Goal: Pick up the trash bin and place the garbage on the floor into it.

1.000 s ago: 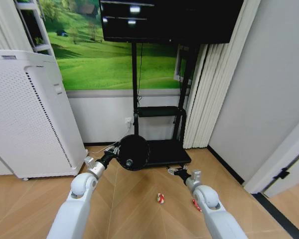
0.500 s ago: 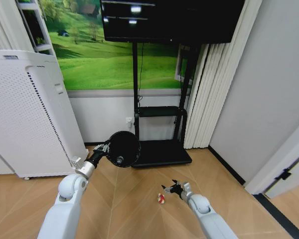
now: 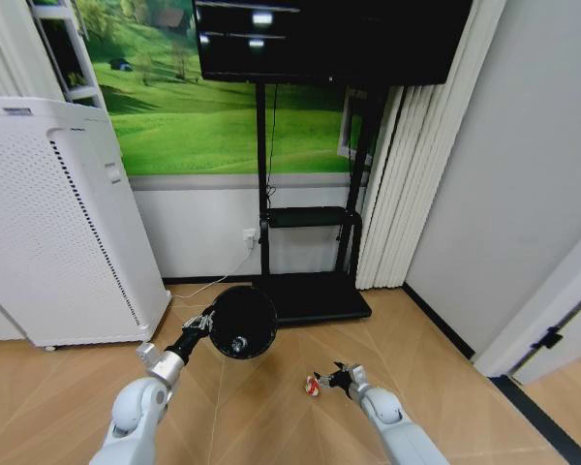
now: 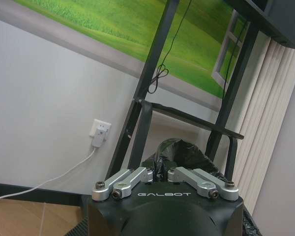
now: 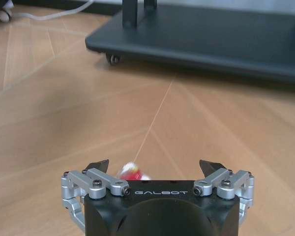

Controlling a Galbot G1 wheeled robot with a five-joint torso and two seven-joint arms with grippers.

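My left gripper (image 3: 205, 323) is clenched on the trash bin (image 3: 242, 323), holding it above the floor (image 3: 261, 417). My right gripper (image 3: 327, 378) is spread wide beside a red-and-white wrapper (image 3: 313, 386).

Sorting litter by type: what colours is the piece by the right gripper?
Red and white: the small crumpled wrapper on the floor, clearest in the head view.

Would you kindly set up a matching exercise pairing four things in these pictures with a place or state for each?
1. left gripper
2. right gripper
3. red-and-white wrapper
4. trash bin

A. lying on the floor
B. jaws spread apart, low beside the litter
C. held off the ground, tipped sideways
D. shut on the bin's bagged rim

Pairs: 1-D, 2-B, 3-A, 4-C
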